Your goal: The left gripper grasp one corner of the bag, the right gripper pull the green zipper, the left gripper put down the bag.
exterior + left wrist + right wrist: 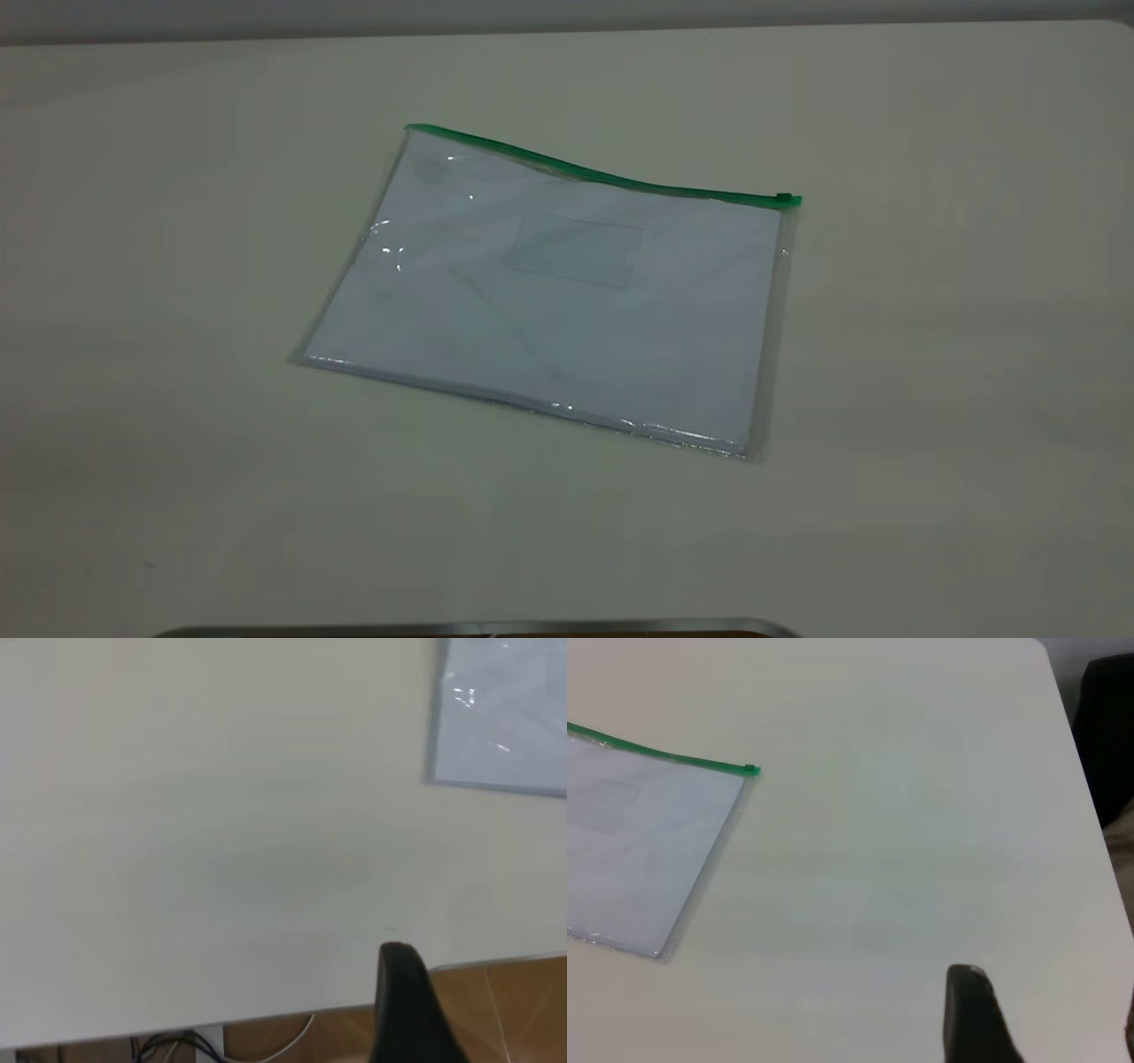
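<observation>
On the table (930,443) we see the bag (558,310) lying flat, green zipper (784,198) slider at its right end, fitting either stage, and our left gripper is open, the right part open, both well clear.

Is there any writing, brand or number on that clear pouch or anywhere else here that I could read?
None can be read.
The zip bag lying flat on the table shows white paper and a blank rectangular pocket, with no print visible.
The green zipper and its slider carry no legible mark.
</observation>
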You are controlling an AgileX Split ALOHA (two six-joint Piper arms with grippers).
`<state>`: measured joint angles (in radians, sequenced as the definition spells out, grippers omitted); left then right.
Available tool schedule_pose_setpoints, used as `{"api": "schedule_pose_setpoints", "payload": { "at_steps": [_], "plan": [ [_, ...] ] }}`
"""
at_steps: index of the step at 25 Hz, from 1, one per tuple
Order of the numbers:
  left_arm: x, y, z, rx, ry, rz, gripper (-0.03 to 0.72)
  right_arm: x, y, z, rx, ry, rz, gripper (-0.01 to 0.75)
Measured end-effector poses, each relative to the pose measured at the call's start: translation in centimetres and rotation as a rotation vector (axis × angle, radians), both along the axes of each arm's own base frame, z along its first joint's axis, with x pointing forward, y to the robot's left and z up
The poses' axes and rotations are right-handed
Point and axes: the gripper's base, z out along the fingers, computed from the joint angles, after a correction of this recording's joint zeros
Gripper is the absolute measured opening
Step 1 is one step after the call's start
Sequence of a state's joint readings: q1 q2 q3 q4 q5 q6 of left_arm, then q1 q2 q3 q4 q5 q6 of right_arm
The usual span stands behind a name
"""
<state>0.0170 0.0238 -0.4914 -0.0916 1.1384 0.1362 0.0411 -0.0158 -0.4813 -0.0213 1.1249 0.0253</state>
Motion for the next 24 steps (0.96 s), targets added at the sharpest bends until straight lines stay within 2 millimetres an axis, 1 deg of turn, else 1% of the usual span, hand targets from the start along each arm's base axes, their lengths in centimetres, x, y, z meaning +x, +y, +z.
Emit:
{"api": "schedule_pose_setpoints", "payload": {
  "at_steps": [7,24],
  "plan": [
    [-0.61,0.01,-0.10,0.002,-0.037,0.001,0.482,0.00,0.01,0.00,0.002,0.000,0.000,0.449],
    [-0.62,0.01,-0.11,0.001,-0.036,0.003,0.482,0.00,0.01,-0.01,0.002,0.001,0.000,0.449]
  ]
}}
